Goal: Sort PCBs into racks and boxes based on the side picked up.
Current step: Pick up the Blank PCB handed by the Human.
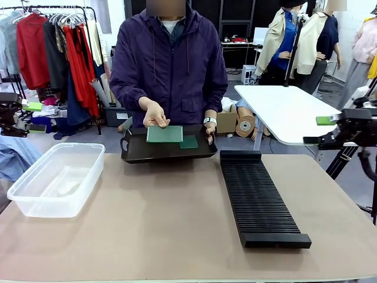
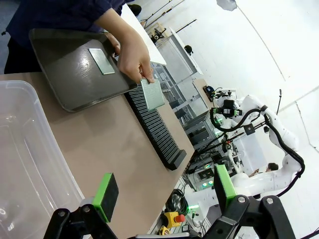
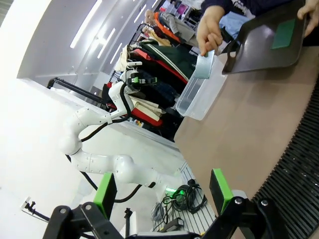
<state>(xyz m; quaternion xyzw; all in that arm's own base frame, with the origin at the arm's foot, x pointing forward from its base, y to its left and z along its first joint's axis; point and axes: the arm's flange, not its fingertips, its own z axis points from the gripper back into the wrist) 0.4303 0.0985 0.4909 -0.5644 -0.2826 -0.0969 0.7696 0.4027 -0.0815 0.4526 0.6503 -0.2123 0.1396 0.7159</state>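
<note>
I see the counter (image 1: 177, 230) spread below and between my two claws. The long black rack (image 1: 259, 200) lies on it below my right claw (image 3: 163, 191), toward the middle. The clear tub (image 1: 44, 206) sits below my left claw (image 2: 164, 191), also toward the middle. Both claws hang released out at the counter's sides, nothing between their pads. Well beyond both, at the far edge, a black tray (image 1: 147, 155) carries one green board (image 1: 189, 142). A person's hand (image 1: 155, 114) grips a second board (image 1: 164, 134) just above the tray.
</note>
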